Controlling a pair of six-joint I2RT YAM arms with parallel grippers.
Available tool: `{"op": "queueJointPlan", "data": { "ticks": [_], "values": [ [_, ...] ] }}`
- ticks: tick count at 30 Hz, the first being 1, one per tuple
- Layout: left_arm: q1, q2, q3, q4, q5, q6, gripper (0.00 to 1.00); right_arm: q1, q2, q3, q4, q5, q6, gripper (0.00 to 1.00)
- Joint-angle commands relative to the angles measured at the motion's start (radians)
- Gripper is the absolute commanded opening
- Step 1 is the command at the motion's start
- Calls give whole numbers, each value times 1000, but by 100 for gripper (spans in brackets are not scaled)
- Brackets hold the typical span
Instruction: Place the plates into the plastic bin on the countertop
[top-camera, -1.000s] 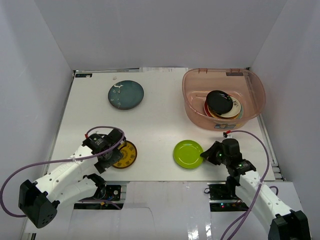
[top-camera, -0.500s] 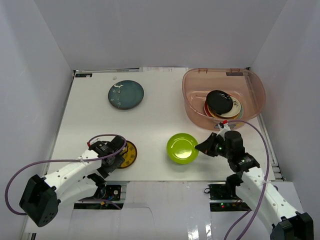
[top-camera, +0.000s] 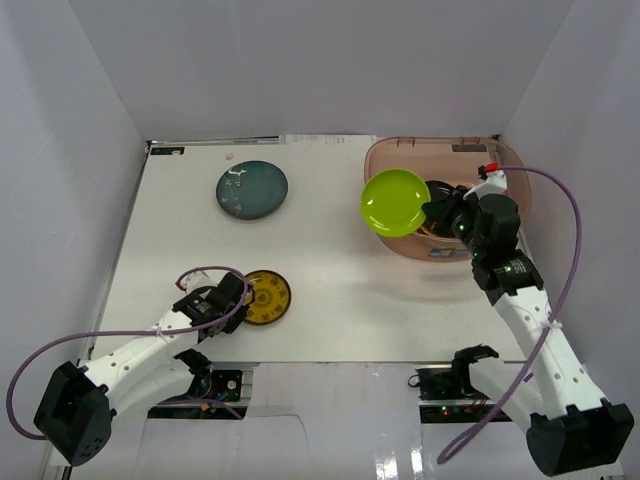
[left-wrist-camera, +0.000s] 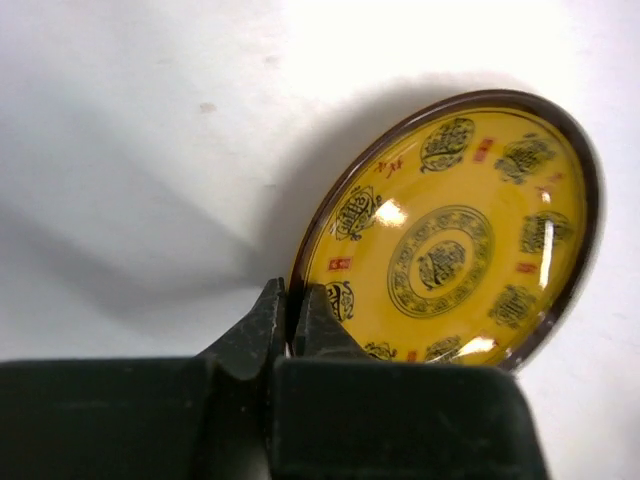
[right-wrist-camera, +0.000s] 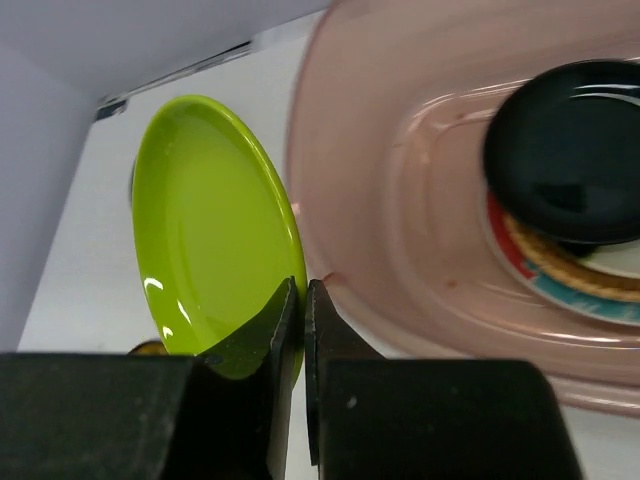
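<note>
My right gripper is shut on the rim of the lime green plate, held in the air at the left rim of the plastic bin. Inside the bin a glossy black plate tops a stack of plates. My left gripper is shut on the near rim of the yellow patterned plate, which is tilted up off the countertop. A teal plate lies flat at the back left.
White walls enclose the countertop on the left, back and right. The bin stands in the back right corner. Purple cables loop from both arms.
My right arm lifted the green plate from the front of the countertop up to the bin's left rim. My left gripper shut on the yellow plate's rim and tilted it.
</note>
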Motion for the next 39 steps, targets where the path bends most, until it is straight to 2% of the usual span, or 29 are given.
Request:
{"op": "queueJointPlan", "data": {
  "ticks": [1,2,6,16,17,18,20,21,24,26,29,31,33,35,39],
  "values": [
    [-1,-14,-48,57,13,57,0,-129,95,67,47,105,-34,8],
    [-1,-40,-48,68,17,80,0,-197,113,73,57,104,-23,8],
    [-1,-112,-37,109,30,186,0,-313,245,97,91,126,-1,8],
    [-1,-267,78,215,110,382,0,-437,523,180,154,103,57,9],
    [-1,-268,95,221,113,396,0,-442,547,182,153,110,58,13],
    [-1,-259,134,232,117,422,0,-447,557,182,157,114,58,30],
    [-1,-242,176,256,139,454,0,-456,586,194,150,88,48,47],
    [-1,-230,197,273,148,471,0,-456,581,200,128,87,48,59],
    [-1,-149,321,383,198,546,0,-456,522,192,140,71,45,77],
    [-1,-56,380,433,252,568,0,-454,464,214,131,56,42,81],
    [-11,95,512,534,310,600,0,-454,376,241,125,-50,46,76],
    [-48,182,637,583,314,629,0,-450,322,243,145,-137,75,50],
    [-94,331,737,611,303,655,0,-440,241,251,157,-191,104,8],
    [-117,441,898,614,286,686,0,-434,178,274,157,-267,111,8],
    [-162,766,1160,612,306,708,0,-421,97,379,136,-318,132,8]
  ]
}}
